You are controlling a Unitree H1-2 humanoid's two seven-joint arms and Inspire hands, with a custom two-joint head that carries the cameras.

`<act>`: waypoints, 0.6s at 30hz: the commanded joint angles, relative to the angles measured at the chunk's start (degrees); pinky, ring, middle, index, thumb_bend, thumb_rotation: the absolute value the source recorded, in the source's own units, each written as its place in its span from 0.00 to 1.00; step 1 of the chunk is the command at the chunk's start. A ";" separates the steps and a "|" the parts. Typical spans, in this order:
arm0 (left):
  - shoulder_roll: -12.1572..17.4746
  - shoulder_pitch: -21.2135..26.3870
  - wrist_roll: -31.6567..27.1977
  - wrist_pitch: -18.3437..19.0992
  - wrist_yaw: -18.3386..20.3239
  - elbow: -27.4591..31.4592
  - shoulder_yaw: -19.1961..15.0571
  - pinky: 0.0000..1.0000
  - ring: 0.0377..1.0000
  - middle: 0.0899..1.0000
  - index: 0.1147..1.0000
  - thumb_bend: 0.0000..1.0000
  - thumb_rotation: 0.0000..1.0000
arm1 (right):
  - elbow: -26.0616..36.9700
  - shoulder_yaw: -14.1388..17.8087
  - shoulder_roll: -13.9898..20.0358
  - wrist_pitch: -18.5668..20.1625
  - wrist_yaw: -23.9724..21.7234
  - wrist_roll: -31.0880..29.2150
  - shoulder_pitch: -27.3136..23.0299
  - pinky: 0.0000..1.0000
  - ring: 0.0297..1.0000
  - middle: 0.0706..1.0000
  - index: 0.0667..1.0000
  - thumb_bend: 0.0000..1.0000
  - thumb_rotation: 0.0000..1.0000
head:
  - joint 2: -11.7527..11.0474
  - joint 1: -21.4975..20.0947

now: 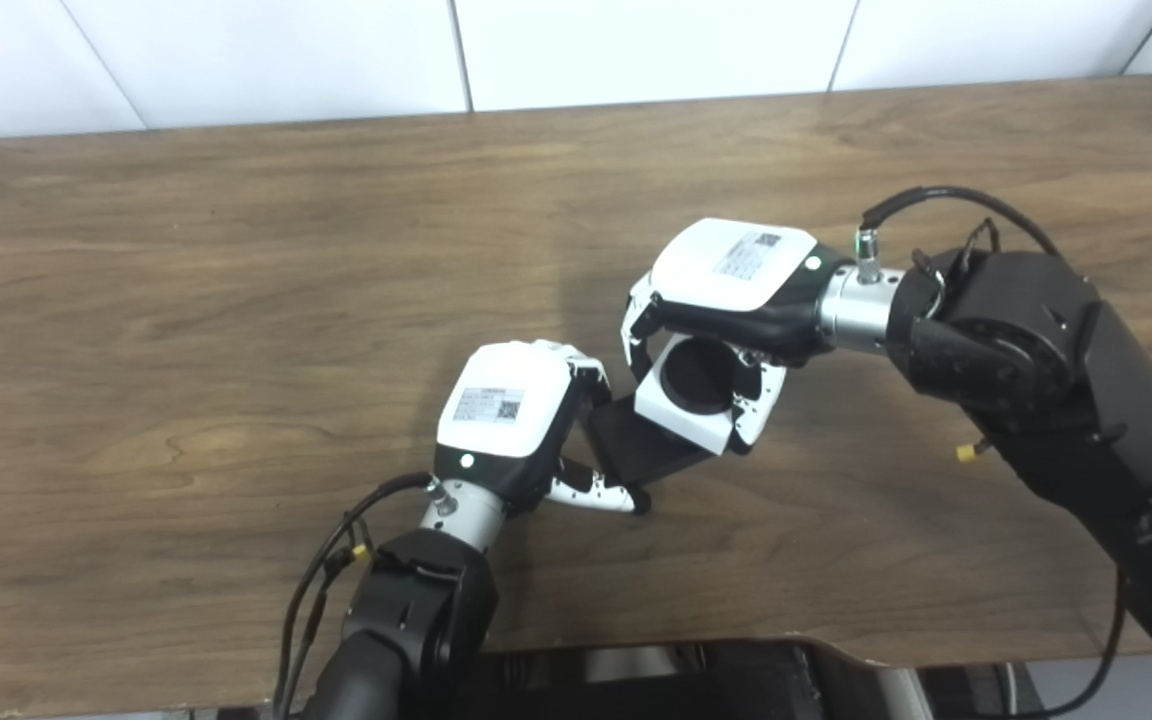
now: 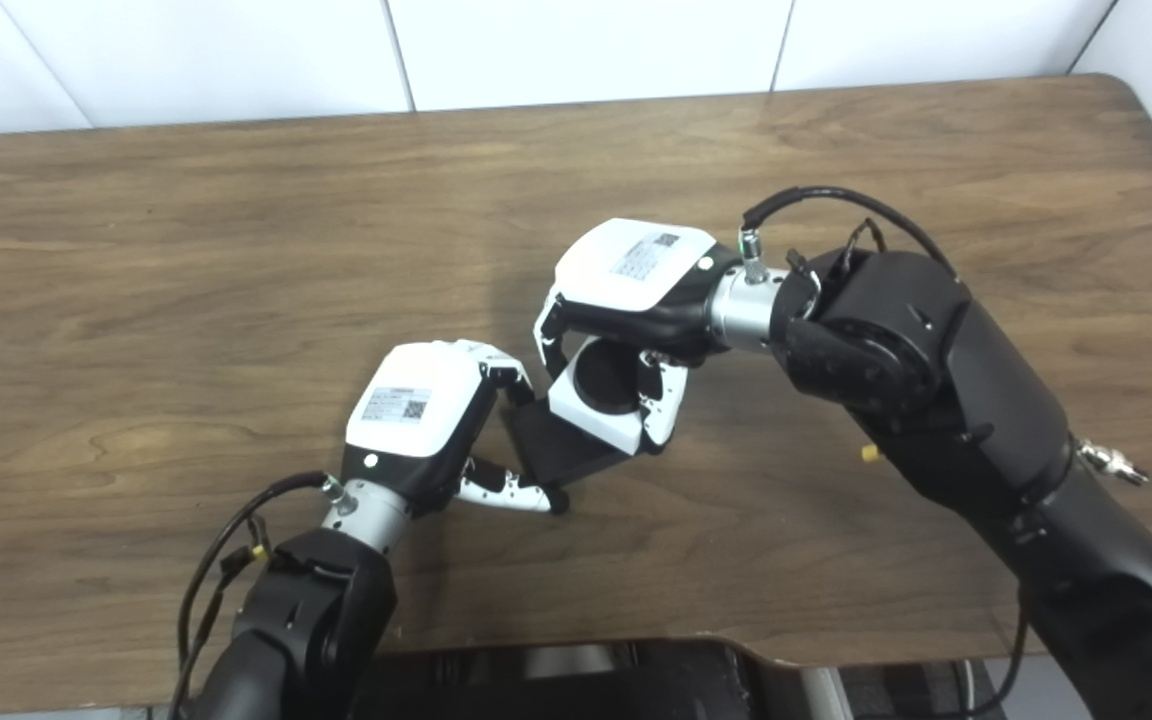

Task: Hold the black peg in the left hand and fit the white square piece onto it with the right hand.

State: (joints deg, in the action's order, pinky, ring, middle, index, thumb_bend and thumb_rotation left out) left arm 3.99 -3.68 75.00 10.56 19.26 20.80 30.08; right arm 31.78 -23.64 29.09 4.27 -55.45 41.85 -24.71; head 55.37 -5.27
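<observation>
While your left hand (image 1: 511, 415) grips the black peg (image 1: 641, 440) above the table (image 1: 186, 300), keep it steady; your right hand (image 1: 726, 300) clasps the white square piece (image 1: 681, 412) already over the peg's end, so push straight along its axis without tilting.

I note the worktop (image 1: 236, 250) is brown wood-grain, smooth with low sheen. Each robot hand (image 1: 511, 410) (image 1: 726, 285) has a glossy white plastic shell. White square piece (image 1: 681, 415): matt plastic. Black peg (image 1: 636, 445): matt.
</observation>
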 commanded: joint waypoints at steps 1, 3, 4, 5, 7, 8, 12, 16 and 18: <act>0.23 -0.48 1.92 -0.44 1.06 0.44 0.36 0.79 0.78 0.70 0.42 0.51 0.05 | -0.03 1.51 0.36 -0.32 1.10 -0.04 -2.30 0.77 0.83 0.73 0.46 0.52 0.14 | 0.04 -0.01; 0.19 -0.50 1.87 -0.41 1.02 0.32 0.32 0.78 0.79 0.70 0.42 0.51 0.05 | -0.05 1.56 0.36 0.48 0.22 -0.17 -2.63 0.79 0.84 0.75 0.64 0.79 0.20 | -0.27 -0.15; 0.21 -0.50 1.84 -0.42 0.96 0.26 0.31 0.78 0.79 0.70 0.42 0.51 0.05 | 0.02 1.53 0.36 1.03 -0.43 -0.13 -2.92 0.80 0.85 0.77 0.69 0.86 0.24 | -0.27 -0.15; 0.23 -0.51 1.82 -0.44 0.92 0.22 0.31 0.78 0.79 0.70 0.42 0.51 0.05 | 0.08 1.52 0.35 1.39 -0.88 -0.08 -3.11 0.82 0.86 0.79 0.74 0.93 0.29 | -0.27 -0.15; 0.25 -0.54 1.61 -0.48 0.74 0.14 0.26 0.77 0.78 0.70 0.42 0.51 0.05 | 0.37 1.66 0.33 2.37 -1.88 0.06 -3.73 0.87 0.88 0.81 0.77 0.98 0.36 | -0.62 -0.11; 0.27 -0.55 1.52 -0.50 0.65 0.07 0.23 0.77 0.78 0.70 0.42 0.51 0.05 | 0.44 1.70 0.31 2.64 -2.15 0.12 -3.91 0.90 0.90 0.83 0.79 0.99 0.40 | -0.62 -0.11; 0.42 -0.56 1.24 -0.58 0.44 -0.15 0.15 0.76 0.78 0.70 0.42 0.51 0.05 | 1.05 2.24 0.08 4.28 -3.12 0.18 -4.77 0.96 0.92 0.85 0.82 1.00 0.46 | -1.05 -0.15; 0.56 -0.55 1.62 -0.63 0.22 -0.39 0.24 0.76 0.78 0.70 0.42 0.51 0.05 | 2.00 3.39 -0.36 7.16 -4.34 -0.35 -5.66 0.97 0.94 0.87 0.83 1.00 0.47 | -1.21 -0.23; 0.61 -0.54 1.64 -0.65 0.22 -0.45 0.27 0.77 0.78 0.70 0.42 0.51 0.05 | 2.54 3.93 -0.41 8.53 -4.99 -0.61 -6.23 0.96 0.94 0.87 0.83 1.00 0.48 | -1.21 -0.23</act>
State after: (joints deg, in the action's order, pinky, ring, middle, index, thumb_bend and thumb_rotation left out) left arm 4.06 -3.75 74.98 10.55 18.98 20.79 30.03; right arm 32.25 -21.13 28.78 11.48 -60.63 41.64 -27.65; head 54.14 -5.45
